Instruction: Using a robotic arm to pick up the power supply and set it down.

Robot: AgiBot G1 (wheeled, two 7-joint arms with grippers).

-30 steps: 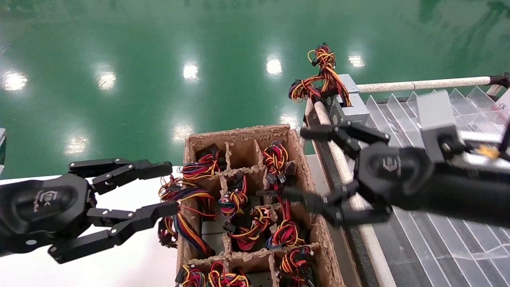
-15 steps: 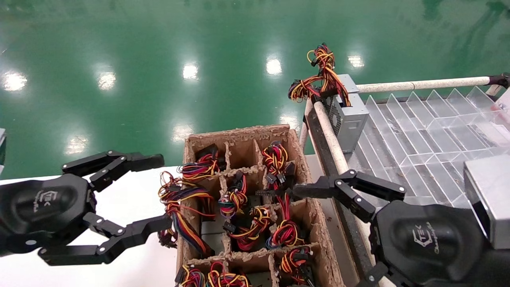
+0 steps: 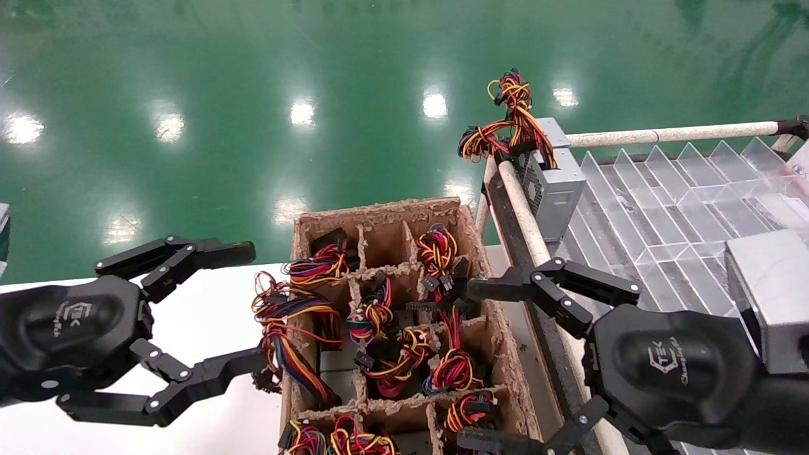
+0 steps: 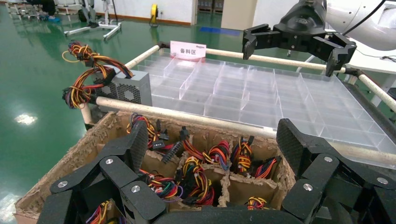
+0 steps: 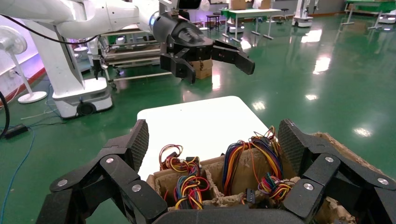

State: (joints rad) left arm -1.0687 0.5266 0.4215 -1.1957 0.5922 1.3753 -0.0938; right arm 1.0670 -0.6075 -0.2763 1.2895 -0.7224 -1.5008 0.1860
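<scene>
— What's the right gripper [image 3: 475, 363] doing?
— I'm hovering it, jaws wide and empty, over the cardboard crate [image 3: 515, 392].
— The power supply [image 3: 553, 183]?
— It's sitting beyond those jaws on the clear tray [image 3: 682, 208].
— Left gripper [image 3: 243, 309]?
— Gaping beside the crate.

Left tool [image 3: 189, 332]: glossy black rounded body, white logo, black linked fingers with silver screws.
Right tool [image 3: 486, 363]: same black body, white logo, textured finger pads [image 5: 138, 142].
Arms: white tubular shell [image 5: 98, 16], thin black cable alongside.
</scene>
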